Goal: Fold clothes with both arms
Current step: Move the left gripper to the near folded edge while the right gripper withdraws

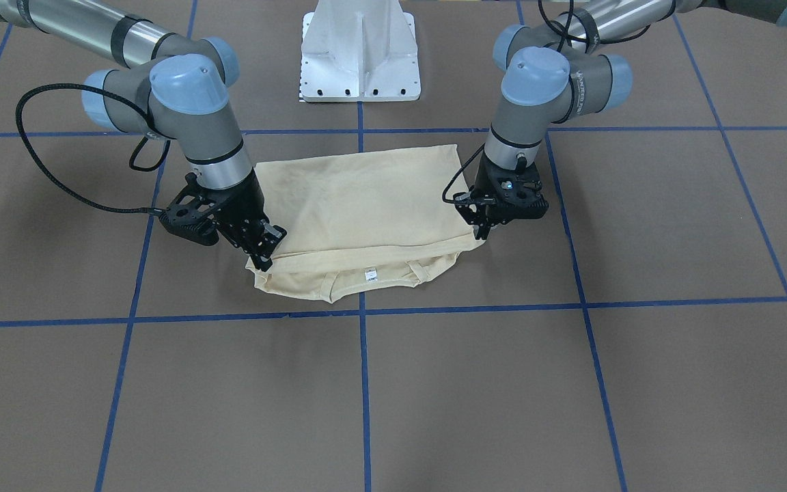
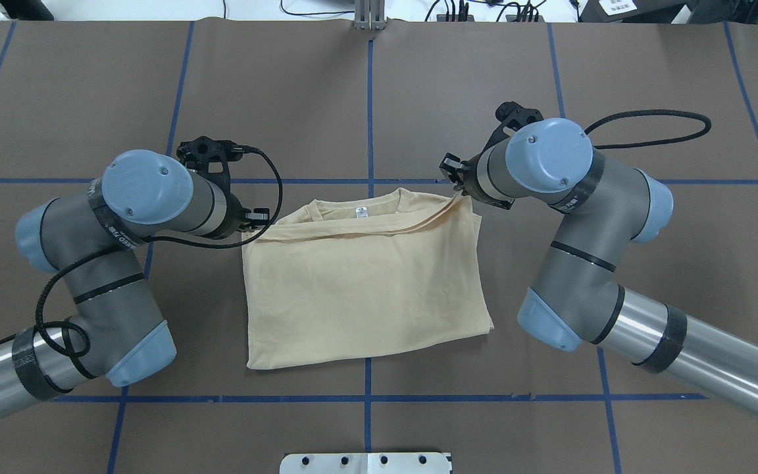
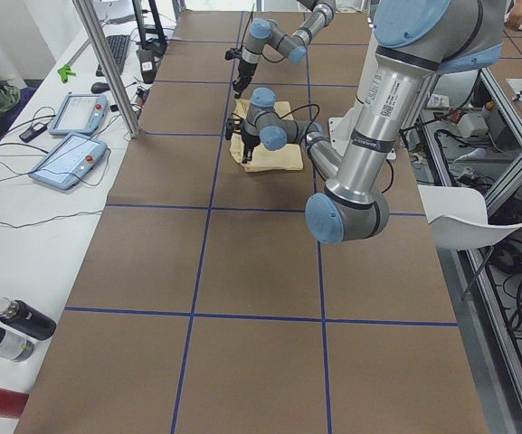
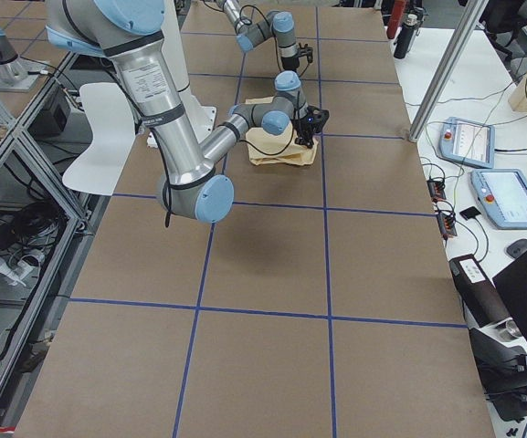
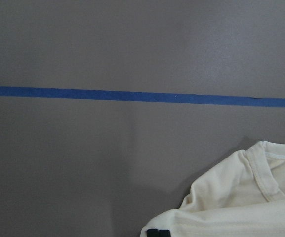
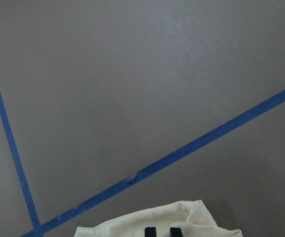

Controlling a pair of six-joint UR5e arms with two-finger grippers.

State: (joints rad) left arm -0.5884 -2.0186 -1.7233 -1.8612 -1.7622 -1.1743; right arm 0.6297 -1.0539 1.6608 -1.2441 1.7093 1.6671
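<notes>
Cream shirt [image 6: 204, 223] bunched at bottom edge, right gripper [image 6: 162, 232] pinching it; blue tape lines [image 6: 206, 136] meet on brown table [image 6: 132, 74].

No legible text anywhere.

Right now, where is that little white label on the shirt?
In the overhead view the white label sits in the collar of the shirt, on the edge farthest from the robot, just left of the centre blue tape line.

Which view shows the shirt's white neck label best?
Overhead exterior: the neck label sits clear and unobstructed on the shirt. Front-facing shows it too, smaller. Both side views are too distant. The left wrist view catches only the collar; the right wrist view only a fabric corner.
</notes>
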